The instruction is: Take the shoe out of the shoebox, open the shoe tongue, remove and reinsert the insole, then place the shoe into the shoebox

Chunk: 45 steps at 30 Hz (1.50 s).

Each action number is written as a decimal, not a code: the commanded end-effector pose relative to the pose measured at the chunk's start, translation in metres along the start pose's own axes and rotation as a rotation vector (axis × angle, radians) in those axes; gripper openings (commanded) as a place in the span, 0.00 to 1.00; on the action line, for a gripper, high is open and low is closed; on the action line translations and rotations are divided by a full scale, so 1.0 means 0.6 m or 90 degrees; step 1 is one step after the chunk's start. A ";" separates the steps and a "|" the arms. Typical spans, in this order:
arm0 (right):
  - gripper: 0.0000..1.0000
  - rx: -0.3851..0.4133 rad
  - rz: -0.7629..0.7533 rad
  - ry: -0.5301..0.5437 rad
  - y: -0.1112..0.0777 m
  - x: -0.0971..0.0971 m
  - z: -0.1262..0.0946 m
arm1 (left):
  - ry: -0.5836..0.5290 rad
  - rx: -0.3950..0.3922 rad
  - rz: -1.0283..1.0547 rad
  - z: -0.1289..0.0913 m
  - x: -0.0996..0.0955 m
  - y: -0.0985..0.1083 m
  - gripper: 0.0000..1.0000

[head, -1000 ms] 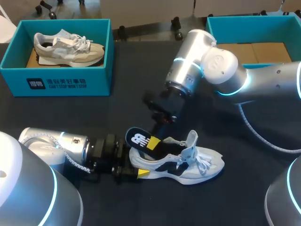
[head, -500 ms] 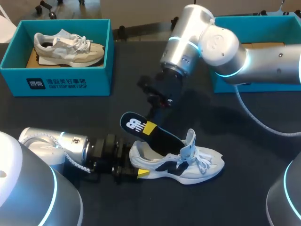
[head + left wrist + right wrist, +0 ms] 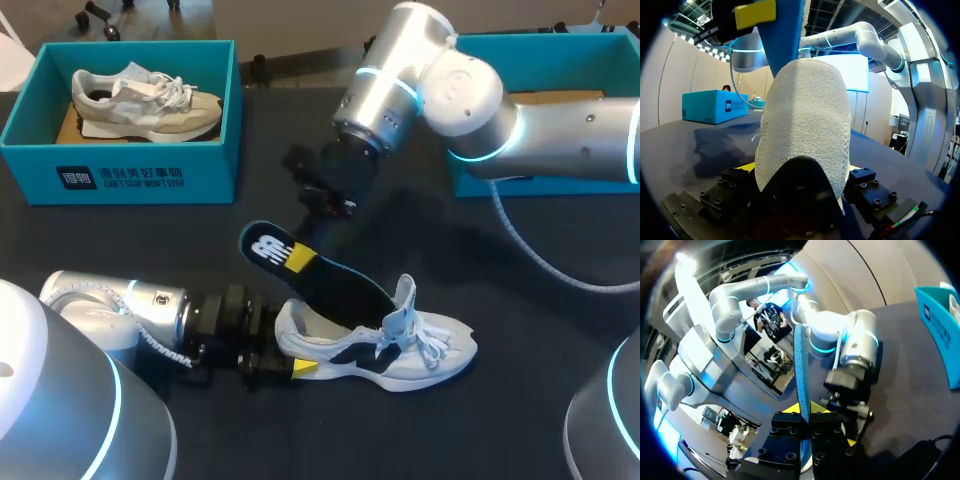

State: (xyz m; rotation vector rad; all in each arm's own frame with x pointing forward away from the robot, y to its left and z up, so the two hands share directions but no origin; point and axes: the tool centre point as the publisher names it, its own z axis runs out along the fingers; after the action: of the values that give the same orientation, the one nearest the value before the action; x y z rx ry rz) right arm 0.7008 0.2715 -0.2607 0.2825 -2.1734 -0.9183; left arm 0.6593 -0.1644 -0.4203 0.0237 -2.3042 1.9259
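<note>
Insole (image 3: 345, 288) drawn further upper-left by clenched right fingers (image 3: 299, 260); its toe end stays inside shoe (image 3: 400, 350), heel gripped by left fingers (image 3: 305, 369).

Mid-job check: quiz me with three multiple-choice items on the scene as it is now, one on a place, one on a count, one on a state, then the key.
1. Where is the beige shoe?
A. in the left shoebox
B. clamped in a hand
C. stacked on another shoe

2. How many shoes are in view?
A. one
B. two
C. three

3. How is the insole?
A. flat inside the white shoe
B. lying loose, clear of the shoe
C. gripped by the right hand, heel end lifted out, front end in the shoe

Key:
1 A, it lies in the teal box at far left.
2 B, the beige one is boxed and the white one has its heel in the left hand.
3 C, the head view shows it slanting up from the shoe's opening.
</note>
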 end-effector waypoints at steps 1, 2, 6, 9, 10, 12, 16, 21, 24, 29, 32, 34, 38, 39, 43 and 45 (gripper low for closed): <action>0.00 0.022 0.000 -0.018 0.060 0.022 -0.025 | 0.000 -0.001 0.000 0.002 -0.002 0.003 0.00; 0.00 0.022 -0.006 -0.024 0.072 0.030 -0.032 | 0.000 -0.001 0.000 0.002 -0.002 0.003 0.00; 0.00 -0.017 -0.022 -0.045 0.101 0.057 -0.055 | 0.000 -0.001 0.000 0.002 -0.002 0.003 0.00; 0.00 -0.058 -0.025 -0.052 0.121 0.085 -0.075 | 0.000 -0.001 0.000 0.002 -0.002 0.003 0.00; 0.00 -0.056 -0.022 -0.059 0.131 0.097 -0.081 | 0.000 -0.001 0.000 0.002 -0.002 0.003 0.00; 0.00 -0.056 -0.022 -0.059 0.131 0.097 -0.081 | 0.000 -0.001 0.000 0.002 -0.002 0.003 0.00; 0.00 -0.056 -0.022 -0.059 0.131 0.097 -0.081 | 0.000 -0.001 0.000 0.002 -0.002 0.003 0.00; 0.00 -0.056 -0.022 -0.059 0.131 0.097 -0.081 | 0.000 -0.001 0.000 0.002 -0.002 0.003 0.00; 0.00 -0.056 -0.037 -0.052 0.138 0.086 -0.083 | 0.000 -0.001 0.000 0.002 -0.002 0.003 0.00; 0.00 -0.086 -0.062 -0.117 0.162 0.132 -0.115 | 0.000 -0.001 0.000 0.002 -0.002 0.003 0.00; 0.00 -0.107 -0.041 -0.153 0.160 0.178 -0.125 | 0.000 -0.001 0.000 0.002 -0.002 0.003 0.00; 0.00 -0.118 -0.038 -0.167 0.157 0.204 -0.126 | 0.000 -0.001 0.000 0.002 -0.002 0.003 0.00; 0.00 -0.185 -0.056 -0.180 0.148 0.255 -0.133 | 0.000 -0.001 0.000 0.002 -0.002 0.003 0.00; 0.00 -0.230 -0.034 -0.178 0.143 0.268 -0.141 | 0.000 -0.001 0.000 0.002 -0.002 0.003 0.00; 0.00 -0.241 -0.010 -0.172 0.139 0.285 -0.148 | 0.000 -0.001 0.000 0.002 -0.002 0.003 0.00; 0.00 -0.241 -0.010 -0.172 0.139 0.285 -0.148 | 0.000 -0.001 0.000 0.002 -0.002 0.003 0.00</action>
State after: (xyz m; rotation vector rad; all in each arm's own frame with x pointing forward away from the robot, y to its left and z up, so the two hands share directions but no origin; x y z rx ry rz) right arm 0.6728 0.2207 -0.0693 0.0811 -2.1352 -1.3220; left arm 0.6594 -0.1643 -0.4206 0.0241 -2.3046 1.9255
